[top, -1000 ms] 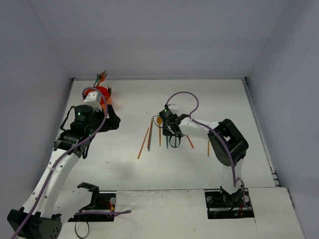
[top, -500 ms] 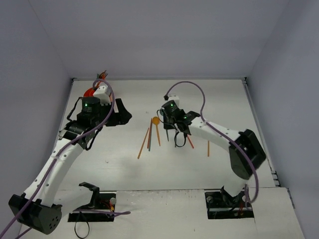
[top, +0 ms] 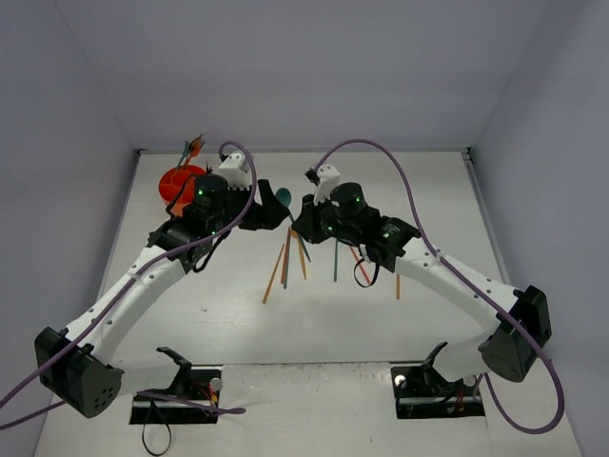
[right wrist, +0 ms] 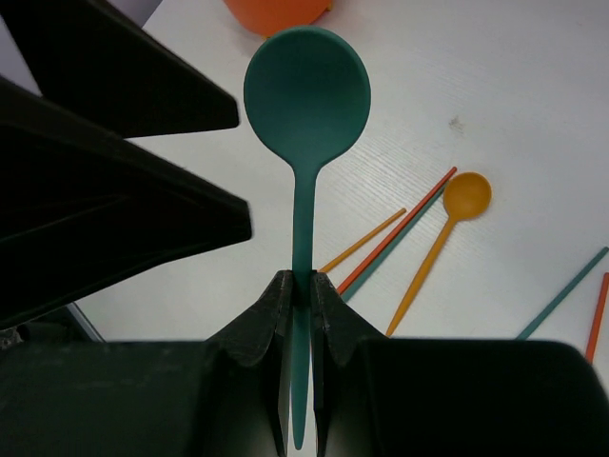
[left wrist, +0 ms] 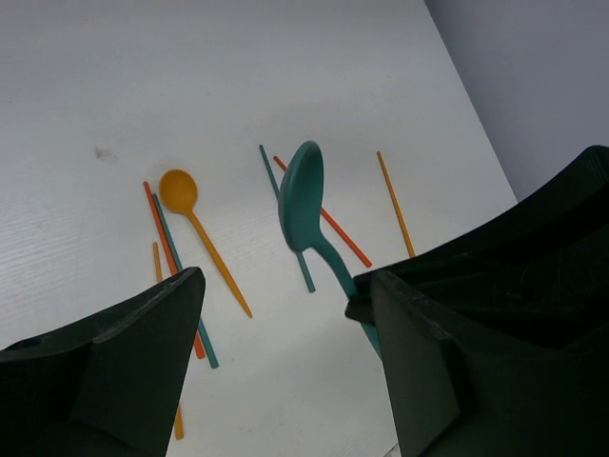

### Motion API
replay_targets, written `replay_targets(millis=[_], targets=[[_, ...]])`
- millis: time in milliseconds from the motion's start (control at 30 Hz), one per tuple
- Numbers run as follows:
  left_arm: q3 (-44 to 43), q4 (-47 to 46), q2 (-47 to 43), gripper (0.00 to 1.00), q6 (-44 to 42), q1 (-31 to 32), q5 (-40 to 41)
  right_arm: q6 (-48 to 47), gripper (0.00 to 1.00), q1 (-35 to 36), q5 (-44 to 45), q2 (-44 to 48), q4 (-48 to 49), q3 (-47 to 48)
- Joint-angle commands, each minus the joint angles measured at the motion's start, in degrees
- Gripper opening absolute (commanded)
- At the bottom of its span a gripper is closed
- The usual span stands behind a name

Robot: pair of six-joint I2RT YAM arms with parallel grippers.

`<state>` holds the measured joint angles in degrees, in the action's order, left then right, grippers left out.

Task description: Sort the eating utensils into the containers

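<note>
My right gripper [right wrist: 303,286] is shut on the handle of a teal spoon [right wrist: 306,86] and holds it in the air, bowl pointing toward the left arm. In the top view the spoon [top: 283,198] is between the right gripper [top: 301,227] and the left gripper [top: 271,217]. The left gripper [left wrist: 276,286] is open and empty. The spoon [left wrist: 303,195] hangs just beyond its fingertips, close to its right finger [left wrist: 476,324]. The orange-red cup [top: 179,181] stands at the far left with a few utensils upright in it.
Loose utensils lie mid-table under the grippers: an orange spoon [top: 300,249], orange chopsticks [top: 274,274], a teal chopstick [top: 335,262] and more orange sticks [top: 398,283]. They also show in the left wrist view [left wrist: 195,233]. Walls close in the table on three sides.
The right gripper has lifted the teal spoon off the table and carried it left. The left gripper has swung right from the cup and now faces the spoon.
</note>
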<state>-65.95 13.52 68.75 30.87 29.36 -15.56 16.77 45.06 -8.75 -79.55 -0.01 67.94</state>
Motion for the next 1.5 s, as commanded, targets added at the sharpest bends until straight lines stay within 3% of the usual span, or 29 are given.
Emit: replay_targets(millis=[0,200,433,567,700,800,833,1033,1267,1467], targets=[[-3.36,-7.64,0.23,0.65,-0.33,1.11,2.57,-1.2,0.0,0.33,-4.18,2.0,4.63,0.49],[-3.15,-7.96,1.34,0.52,-1.17,1.23,5.57,-1.13,0.0,0.36,-4.85,2.03,5.11,0.7],[-1.31,-11.65,0.87,0.2,-0.6,1.23,7.14,-1.34,0.0,0.38,-5.12,1.42,5.46,0.65],[-0.22,-14.73,0.49,0.07,-0.45,1.23,7.64,-1.57,0.0,0.38,-5.49,1.33,5.73,0.7],[0.48,-15.89,0.33,0.0,-0.03,1.23,7.41,-1.48,0.01,0.38,-5.66,0.89,5.81,0.7],[0.91,-15.55,-0.35,0.0,-0.45,1.23,8.68,-1.31,0.19,0.3,-5.49,0.8,5.73,0.7],[0.83,-15.21,-0.62,0.0,-1.6,1.23,9.93,-1.22,0.31,0.37,-5.41,0.8,5.73,0.62],[-4.66,-4.34,-1.52,0.0,-13.26,1.05,22.0,-1.22,0.64,0.33,-4.09,1.46,5.67,-1.09],[-9.99,-1.93,-0.54,0.0,-33.46,-2.56,37.54,-1.18,0.82,-0.7,-0.49,4.42,5.42,-4.32],[-11.61,-10.16,3.31,0.0,-46.01,-11.31,39.96,-1.22,0.87,-2.9,-0.61,7.5,4.93,-7.62]])
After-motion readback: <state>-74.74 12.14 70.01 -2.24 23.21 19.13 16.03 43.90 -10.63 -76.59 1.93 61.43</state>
